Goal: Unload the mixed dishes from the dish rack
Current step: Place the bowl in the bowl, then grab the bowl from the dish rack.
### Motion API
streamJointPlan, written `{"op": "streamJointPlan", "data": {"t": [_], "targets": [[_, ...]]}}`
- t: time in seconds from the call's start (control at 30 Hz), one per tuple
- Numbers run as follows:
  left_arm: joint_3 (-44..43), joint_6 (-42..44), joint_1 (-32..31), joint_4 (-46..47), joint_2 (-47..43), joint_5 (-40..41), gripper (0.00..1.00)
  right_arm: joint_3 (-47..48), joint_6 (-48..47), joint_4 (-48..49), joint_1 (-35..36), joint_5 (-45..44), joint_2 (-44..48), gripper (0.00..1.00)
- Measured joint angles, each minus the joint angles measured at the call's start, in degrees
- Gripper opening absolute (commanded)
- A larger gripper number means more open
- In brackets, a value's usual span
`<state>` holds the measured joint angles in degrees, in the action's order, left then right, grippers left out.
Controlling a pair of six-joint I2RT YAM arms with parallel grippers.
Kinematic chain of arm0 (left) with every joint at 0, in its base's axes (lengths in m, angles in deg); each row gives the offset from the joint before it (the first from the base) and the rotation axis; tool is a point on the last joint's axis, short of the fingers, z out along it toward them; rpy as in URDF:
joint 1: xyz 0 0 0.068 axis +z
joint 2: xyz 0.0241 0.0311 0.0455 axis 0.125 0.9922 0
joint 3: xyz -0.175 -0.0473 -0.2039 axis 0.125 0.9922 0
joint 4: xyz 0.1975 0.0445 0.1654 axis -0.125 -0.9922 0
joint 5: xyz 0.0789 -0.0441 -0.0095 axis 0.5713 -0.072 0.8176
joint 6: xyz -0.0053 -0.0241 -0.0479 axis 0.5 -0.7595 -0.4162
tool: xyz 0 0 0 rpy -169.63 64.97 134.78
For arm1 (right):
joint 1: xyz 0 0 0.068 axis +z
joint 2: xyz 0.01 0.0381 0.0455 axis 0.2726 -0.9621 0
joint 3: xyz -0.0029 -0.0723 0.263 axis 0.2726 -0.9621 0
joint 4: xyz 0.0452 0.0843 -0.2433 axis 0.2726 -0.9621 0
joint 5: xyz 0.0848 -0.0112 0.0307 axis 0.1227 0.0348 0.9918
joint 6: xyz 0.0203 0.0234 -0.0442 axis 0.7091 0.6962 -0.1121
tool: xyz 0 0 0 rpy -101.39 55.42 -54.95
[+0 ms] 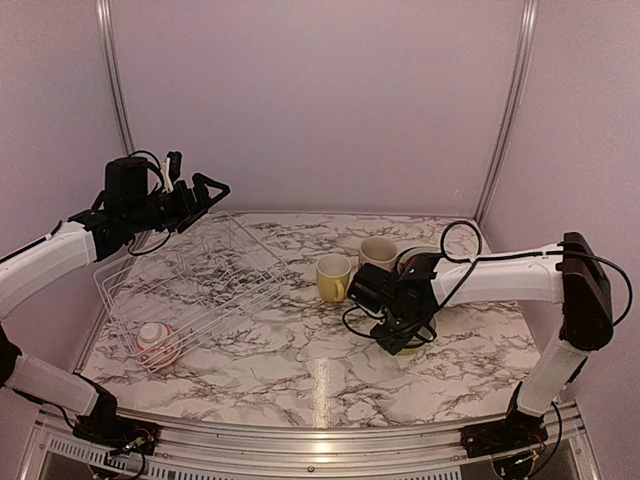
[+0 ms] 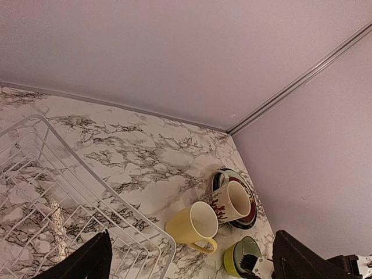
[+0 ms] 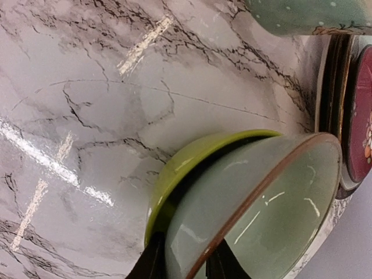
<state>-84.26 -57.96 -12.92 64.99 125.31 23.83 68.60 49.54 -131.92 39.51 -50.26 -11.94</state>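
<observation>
A: Right fingers (image 3: 152,263)?
B: Astride the brown rim of a pale green dish (image 3: 261,197); pinching or slack, cannot tell. Dish sits tilted inside the lime-green bowl (image 3: 180,165), on the counter (image 1: 300,385) near the yellow mug (image 1: 333,277) and beige mug (image 1: 378,253).
A: Left fingers (image 2: 87,261)?
B: Spread wide, holding nothing, in the air over the dish rack (image 1: 240,255).
A: Rack contents?
B: One red-patterned bowl (image 1: 157,343), near corner. Rack: thin white wire, rectangular, far wider than the bowl, on the counter's left side.
</observation>
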Motion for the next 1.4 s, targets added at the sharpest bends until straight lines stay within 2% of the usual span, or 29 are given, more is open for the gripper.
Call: {"op": "streamJointPlan", "data": {"t": [0.2,0.4,0.7,0.9,1.07,1.4], "targets": [[0.02,0.22,0.0,-0.81,-0.33,0.02,0.99,0.07,-0.07,-0.07,-0.07,-0.07,1.09,0.39],[0.0,0.5,0.0,-1.27,-0.33,0.0,0.99,0.83,-0.37,0.24,-0.07,2.12,6.01,0.53],[-0.59,2.12,0.0,-5.14,0.72,0.11,0.99,2.45,-0.66,3.06,-0.07,4.39,11.43,0.6],[-3.08,5.29,0.0,-12.66,3.28,1.09,0.99,2.47,-0.33,9.09,-0.24,6.62,14.51,0.64],[-4.63,9.64,0.0,-22.69,4.11,4.72,0.99,3.54,-0.24,15.28,-1.53,9.03,17.51,0.65],[-2.6,14.97,0.0,-44.44,1.07,20.83,0.99,6.32,-2.01,22.86,-4.63,11.87,17.57,0.66]]}}
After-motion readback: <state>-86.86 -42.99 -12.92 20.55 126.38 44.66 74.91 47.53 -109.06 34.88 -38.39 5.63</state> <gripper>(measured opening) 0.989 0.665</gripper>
